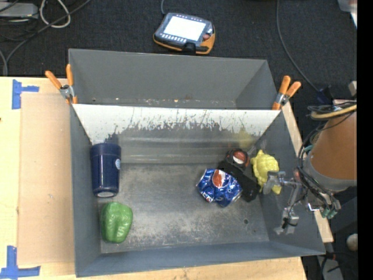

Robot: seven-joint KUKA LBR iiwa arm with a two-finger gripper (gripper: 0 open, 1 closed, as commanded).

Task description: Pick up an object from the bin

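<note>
The robot's gripper (287, 217) hangs above the right-hand slope of the grey metal bin (175, 83), near a lumpy yellow plastic toy (265, 167), a black block (246, 185) and a crushed blue metal can (218, 186). How far open it is cannot be told, and no load is evident. The approach appears under way; the next move calls for travelling left and then descending onto one item.

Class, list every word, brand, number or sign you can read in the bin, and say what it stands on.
No words or numbers are legible.
Crushed blue metal can: round red, white and blue emblem, wording unreadable.
Dark blue plastic cup: white mark, too small to read.
</note>
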